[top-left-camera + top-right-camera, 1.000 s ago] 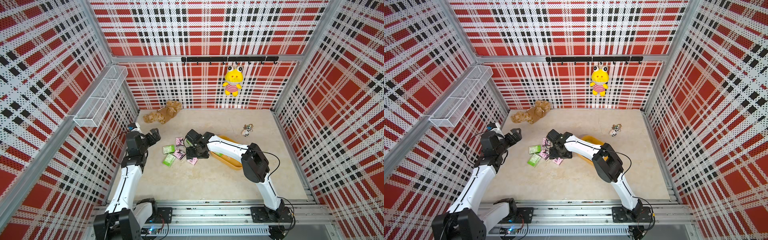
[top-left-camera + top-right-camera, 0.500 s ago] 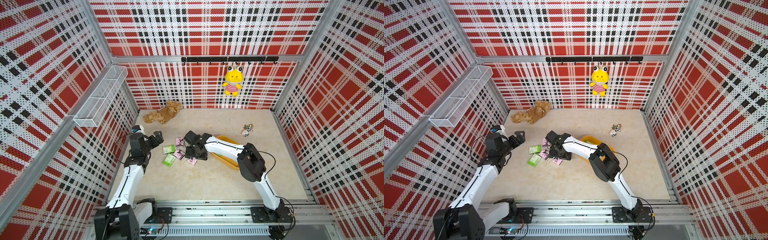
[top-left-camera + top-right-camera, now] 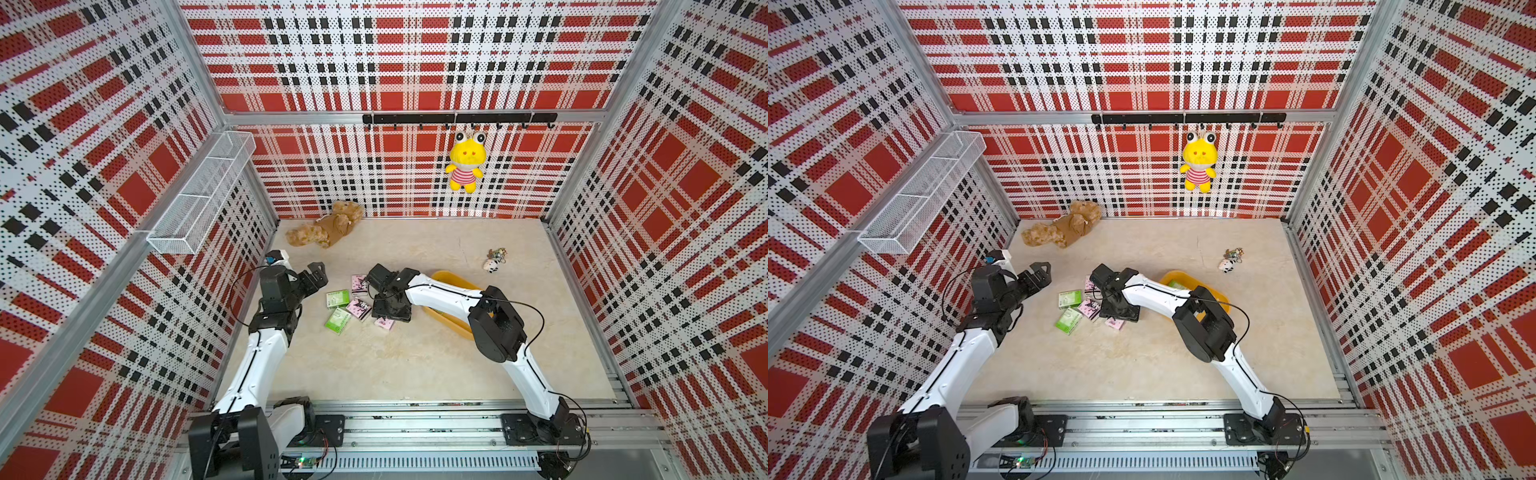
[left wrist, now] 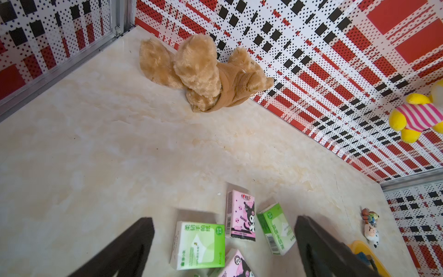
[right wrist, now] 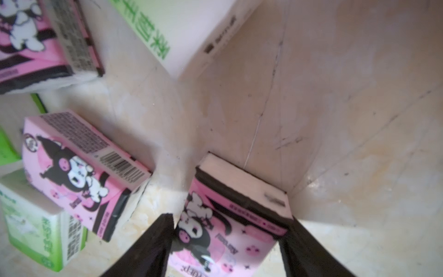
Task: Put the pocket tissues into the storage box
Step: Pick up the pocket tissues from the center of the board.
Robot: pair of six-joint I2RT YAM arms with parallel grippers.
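Observation:
Several pocket tissues lie on the floor left of the storage box (image 3: pixel 446 277) (image 3: pixel 1173 275): green packets (image 3: pixel 337 298) (image 3: pixel 337 321) and pink packets (image 3: pixel 359 308) (image 3: pixel 359 285). My right gripper (image 3: pixel 390 309) (image 3: pixel 1119 309) (image 5: pixel 229 219) is down among them. Its fingers press both sides of a pink packet (image 5: pixel 239 189), which rests on the floor. My left gripper (image 3: pixel 316 272) (image 3: pixel 1040 274) (image 4: pixel 223 221) hovers open, left of the pile. Below it lie a green packet (image 4: pixel 199 244) and a pink packet (image 4: pixel 241 217).
A brown teddy bear (image 3: pixel 326 228) lies by the back wall. A small keychain trinket (image 3: pixel 494 262) sits at the back right. A yellow plush toy (image 3: pixel 465 164) hangs on the back wall, and a white wire basket (image 3: pixel 199 199) hangs on the left wall.
My right gripper's fingers have closed in on the pink packet. The left gripper has barely moved, still open.

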